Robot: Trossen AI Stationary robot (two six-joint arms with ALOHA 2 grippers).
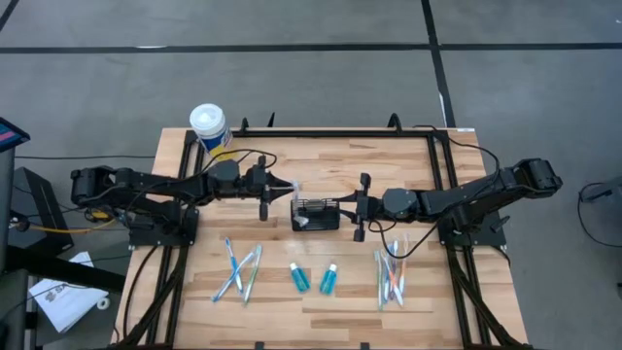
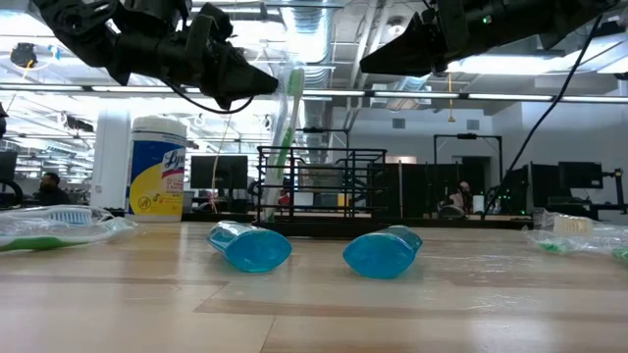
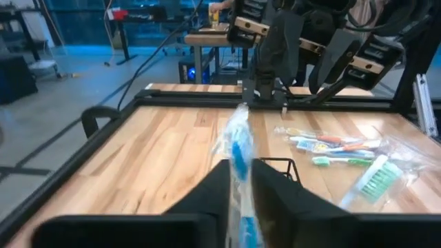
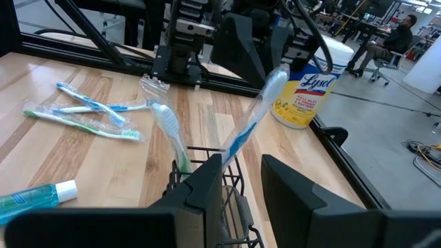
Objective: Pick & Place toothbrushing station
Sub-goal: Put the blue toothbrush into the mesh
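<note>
The toothbrushing station, a small black wire basket, stands mid-table. A wrapped blue toothbrush stands tilted with its lower end in the basket, its head leaning toward the far edge. My left gripper is at the basket's left, level. It is open a little, with one finger on either side of the brush's upper part. Whether the fingers touch the wrapper I cannot tell. A second wrapped, white-and-green toothbrush also stands in the basket. My right gripper hovers open above the basket's right end, holding nothing.
A white-lidded canister with a yellow label stands at the far left. Two teal tubes lie near the front edge. Loose wrapped toothbrushes lie at front left and front right.
</note>
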